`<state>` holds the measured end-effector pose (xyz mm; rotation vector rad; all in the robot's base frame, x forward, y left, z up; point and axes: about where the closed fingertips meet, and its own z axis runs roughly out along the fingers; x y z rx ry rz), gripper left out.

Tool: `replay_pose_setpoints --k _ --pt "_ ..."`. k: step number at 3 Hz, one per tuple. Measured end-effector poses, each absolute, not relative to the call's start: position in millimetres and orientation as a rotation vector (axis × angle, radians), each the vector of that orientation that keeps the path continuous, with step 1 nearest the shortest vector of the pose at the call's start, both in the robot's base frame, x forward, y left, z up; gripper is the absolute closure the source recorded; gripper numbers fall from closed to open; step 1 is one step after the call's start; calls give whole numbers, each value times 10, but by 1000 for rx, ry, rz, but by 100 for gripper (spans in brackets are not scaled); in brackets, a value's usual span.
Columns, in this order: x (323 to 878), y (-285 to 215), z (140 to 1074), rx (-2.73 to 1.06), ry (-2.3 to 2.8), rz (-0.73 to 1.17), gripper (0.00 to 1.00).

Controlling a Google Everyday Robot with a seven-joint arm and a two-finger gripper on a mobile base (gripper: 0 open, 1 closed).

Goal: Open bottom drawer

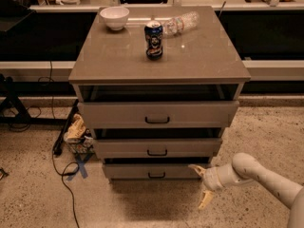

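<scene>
Here, hand (pixel 201 184) fingers spread, at right end of bottom drawer (pixel 142 171)

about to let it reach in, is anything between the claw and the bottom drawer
Nothing visible does. The claw is open beside the right end of the bottom drawer, and the drawer's black handle is uncovered.
</scene>
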<state>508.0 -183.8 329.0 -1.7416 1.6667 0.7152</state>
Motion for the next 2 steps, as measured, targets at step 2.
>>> replay_pose_setpoints --k 2 --pt "5367 -1999 2747 -1810 1667 454 0"
